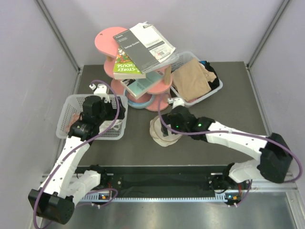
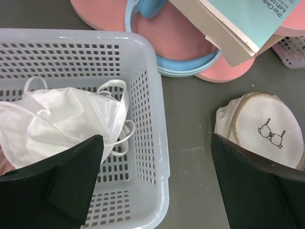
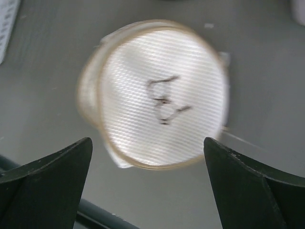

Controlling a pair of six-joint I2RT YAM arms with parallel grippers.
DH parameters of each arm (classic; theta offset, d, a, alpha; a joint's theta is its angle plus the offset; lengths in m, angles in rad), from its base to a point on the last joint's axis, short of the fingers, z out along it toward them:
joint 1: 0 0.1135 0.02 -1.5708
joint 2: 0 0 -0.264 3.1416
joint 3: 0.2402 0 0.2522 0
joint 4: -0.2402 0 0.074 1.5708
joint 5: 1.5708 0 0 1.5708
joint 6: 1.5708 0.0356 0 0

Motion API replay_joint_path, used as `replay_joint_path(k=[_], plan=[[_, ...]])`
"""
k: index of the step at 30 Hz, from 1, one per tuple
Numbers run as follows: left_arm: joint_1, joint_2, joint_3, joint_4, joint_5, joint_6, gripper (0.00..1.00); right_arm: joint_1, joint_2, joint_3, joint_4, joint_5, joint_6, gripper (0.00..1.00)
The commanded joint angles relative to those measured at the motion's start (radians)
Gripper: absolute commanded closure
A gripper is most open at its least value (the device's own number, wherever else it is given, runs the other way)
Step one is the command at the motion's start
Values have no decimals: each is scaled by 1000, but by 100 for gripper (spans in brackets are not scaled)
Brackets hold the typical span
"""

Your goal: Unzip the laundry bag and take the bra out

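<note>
The laundry bag is a round cream mesh pouch with a black bra outline, lying flat on the dark table. It also shows in the top view and the left wrist view. My right gripper hovers over it, open and empty, also seen from above. The bra, off-white fabric with thin straps, lies in the white plastic basket at the left. My left gripper is open and empty above the basket's right wall. Its left finger overlaps the bra's edge.
A pink spool-shaped stand with books and a blue ring stands behind the bag. A second basket at the back right holds tan cloth. A pinkish-brown bundle lies in the left basket.
</note>
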Motion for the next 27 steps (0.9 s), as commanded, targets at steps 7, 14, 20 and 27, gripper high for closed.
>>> replay_joint_path(k=[7,14,20,27], plan=[[92,-90,-28,74,-60,-37,1,-407,-378,-233,142,-117,-60,0],[186,-133,-48,113,-26,-57,1,-689,-628,-250,63,-174,-121,0],[187,-163,-54,142,-22,-48,1,-746,-743,-230,23,-169,-166,0],[187,-196,-63,170,-36,-46,1,-746,-801,-250,37,-165,-174,0]])
